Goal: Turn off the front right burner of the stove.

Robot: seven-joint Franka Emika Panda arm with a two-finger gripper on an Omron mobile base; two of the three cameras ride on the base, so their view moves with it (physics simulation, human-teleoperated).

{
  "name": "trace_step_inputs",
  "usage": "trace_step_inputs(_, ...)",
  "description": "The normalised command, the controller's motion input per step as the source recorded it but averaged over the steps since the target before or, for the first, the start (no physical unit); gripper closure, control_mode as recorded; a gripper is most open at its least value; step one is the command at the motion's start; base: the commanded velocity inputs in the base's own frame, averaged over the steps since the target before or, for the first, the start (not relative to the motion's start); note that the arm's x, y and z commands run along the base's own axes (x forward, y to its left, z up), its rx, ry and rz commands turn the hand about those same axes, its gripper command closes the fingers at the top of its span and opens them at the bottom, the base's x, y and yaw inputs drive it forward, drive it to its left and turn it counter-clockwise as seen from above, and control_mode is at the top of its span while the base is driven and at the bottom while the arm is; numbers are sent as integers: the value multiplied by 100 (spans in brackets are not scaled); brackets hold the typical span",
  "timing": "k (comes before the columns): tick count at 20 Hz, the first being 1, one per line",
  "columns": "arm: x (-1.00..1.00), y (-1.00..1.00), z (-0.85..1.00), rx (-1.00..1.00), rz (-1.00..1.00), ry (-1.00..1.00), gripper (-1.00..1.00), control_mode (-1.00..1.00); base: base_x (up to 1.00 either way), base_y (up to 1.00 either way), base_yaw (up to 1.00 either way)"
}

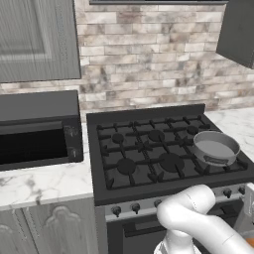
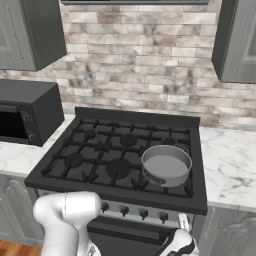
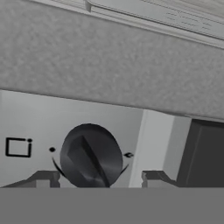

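**Fingers astride stove knob**

I see fingertips point(image 3: 46, 178) spread wide, one each side of a dark round knob point(image 3: 91, 155), not clamped. Knob sits on the stove point(image 1: 168, 149) front panel, far right end. Grey pot point(image 2: 166, 164) on front-right burner; microwave point(image 1: 37, 129) left of range.

I find no readable text, brand or number anywhere. On the stove point(image 3: 109, 122) control panel, beside the knob point(image 3: 91, 155) in my hand view, I see only a small outlined square symbol point(image 3: 18, 147), a black dot point(image 3: 52, 149) and a small tick mark point(image 3: 128, 155); none forms a letter.
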Motion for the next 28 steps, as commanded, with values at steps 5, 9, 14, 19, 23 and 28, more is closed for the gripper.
trace_step_inputs(5, 0, -27, 0, 5, 0, -2, -100, -100, 0, 0, 0)
trace_step_inputs(9, 0, -22, 0, 4, 0, -6, -100, -100, 0, 0, 0)
trace_step_inputs(14, 2, -19, 0, 2, 0, -7, -100, -100, 0, 0, 0)
trace_step_inputs(19, 22, -14, 0, 0, 0, -4, 100, -100, 0, 0, 0)
trace_step_inputs(23, 39, -12, 0, 0, -1, 0, 100, -100, 0, 0, 0)
trace_step_inputs(28, 33, -31, 0, 0, -2, 0, 100, -100, 0, 0, 0)
